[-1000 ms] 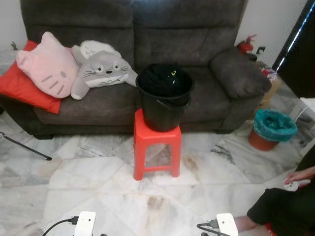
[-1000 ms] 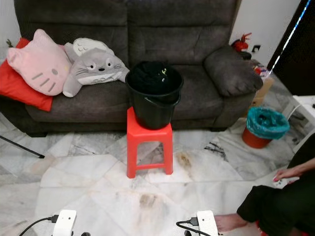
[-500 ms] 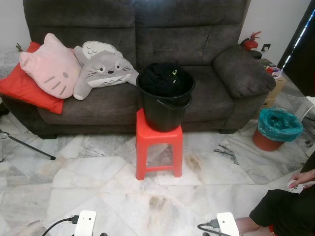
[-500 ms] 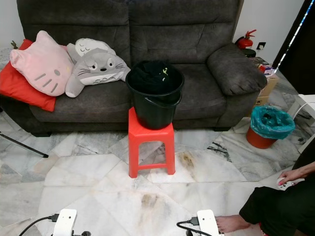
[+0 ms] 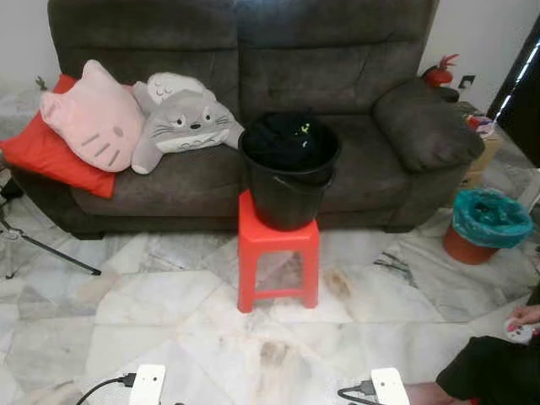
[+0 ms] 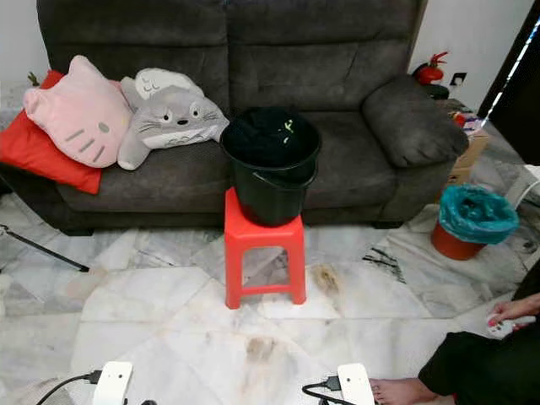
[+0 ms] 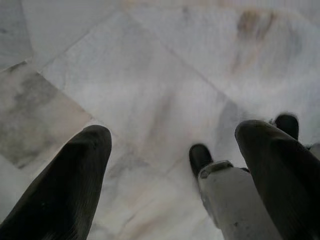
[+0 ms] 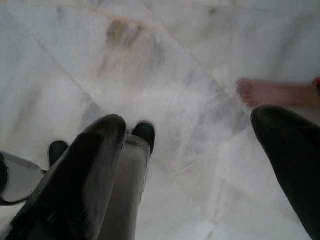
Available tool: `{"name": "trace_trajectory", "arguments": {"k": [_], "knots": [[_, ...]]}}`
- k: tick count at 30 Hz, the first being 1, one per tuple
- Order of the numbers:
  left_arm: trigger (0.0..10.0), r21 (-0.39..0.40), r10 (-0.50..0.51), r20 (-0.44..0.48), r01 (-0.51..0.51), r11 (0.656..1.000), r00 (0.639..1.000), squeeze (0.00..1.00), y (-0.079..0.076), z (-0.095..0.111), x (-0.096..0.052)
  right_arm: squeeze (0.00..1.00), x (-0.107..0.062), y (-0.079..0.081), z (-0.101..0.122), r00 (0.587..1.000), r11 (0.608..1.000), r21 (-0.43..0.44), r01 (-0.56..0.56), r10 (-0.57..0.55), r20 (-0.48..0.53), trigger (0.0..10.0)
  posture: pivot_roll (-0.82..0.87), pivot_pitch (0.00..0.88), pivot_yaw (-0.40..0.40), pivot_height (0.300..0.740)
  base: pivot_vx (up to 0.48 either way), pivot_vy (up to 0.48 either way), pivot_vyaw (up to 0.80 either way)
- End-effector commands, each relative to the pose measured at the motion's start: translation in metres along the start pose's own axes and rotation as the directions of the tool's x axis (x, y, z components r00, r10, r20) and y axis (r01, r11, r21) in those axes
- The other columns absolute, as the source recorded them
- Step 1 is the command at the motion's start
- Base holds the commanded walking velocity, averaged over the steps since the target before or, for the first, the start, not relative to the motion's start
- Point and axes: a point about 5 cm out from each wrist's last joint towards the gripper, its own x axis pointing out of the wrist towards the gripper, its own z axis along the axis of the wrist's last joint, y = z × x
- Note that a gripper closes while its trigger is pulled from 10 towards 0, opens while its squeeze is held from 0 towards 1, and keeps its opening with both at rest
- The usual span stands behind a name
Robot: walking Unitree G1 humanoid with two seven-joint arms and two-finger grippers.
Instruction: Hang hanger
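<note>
A black bucket (image 5: pixel 289 187) stuffed with dark clothing (image 5: pixel 287 139) stands on a red plastic stool (image 5: pixel 278 261) in front of a dark grey sofa (image 5: pixel 337 76). Both arms hang low, with their white wrist units (image 5: pixel 148 384) (image 5: pixel 388 386) at the bottom edge of the eye views. In the left wrist view, my left gripper (image 7: pixel 170 180) is open above the marble floor (image 7: pixel 150 75), nothing between its fingers. My right gripper (image 8: pixel 190 165) is open too, over the same floor. I cannot make out a hanger.
Pink, grey and red cushions (image 5: pixel 93 122) lie on the sofa's left end. A teal-lined bin (image 5: pixel 489 226) stands at the right. A seated person in black (image 5: pixel 489 380) holds a white controller (image 5: pixel 523 329) at the far right, a bare foot (image 8: pixel 270 92) nearby. A tripod leg (image 5: pixel 51 253) crosses the left floor.
The whole picture has slid slightly right and down, so the camera has moved. The bucket, stool and sofa keep their places relative to each other. Both arms still hang low.
</note>
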Motion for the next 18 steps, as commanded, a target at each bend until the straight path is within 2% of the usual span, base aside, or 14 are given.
{"name": "trace_trajectory", "arguments": {"k": [1, 18], "knots": [[10.0, -0.003, 0.015, -0.034, -0.015, 1.000, 0.999, 0.00, 0.0059, -0.0096, -0.0021, 0.00, 0.0012, 0.0055, 0.0045, 1.000, 1.000, 0.009, -0.010, 0.010, 0.019, 10.0, -0.11, 0.000, 0.006, 0.740, 0.330, 0.000, 0.00], [10.0, -0.003, 0.008, -0.041, -0.008, 1.000, 0.999, 0.00, 0.0055, -0.0122, -0.0026, 0.00, 0.0030, 0.0098, 0.0134, 0.999, 1.000, 0.021, -0.007, 0.006, 0.045, 10.0, -0.11, 0.000, 0.006, 0.740, 0.331, 0.000, 0.00]]}}
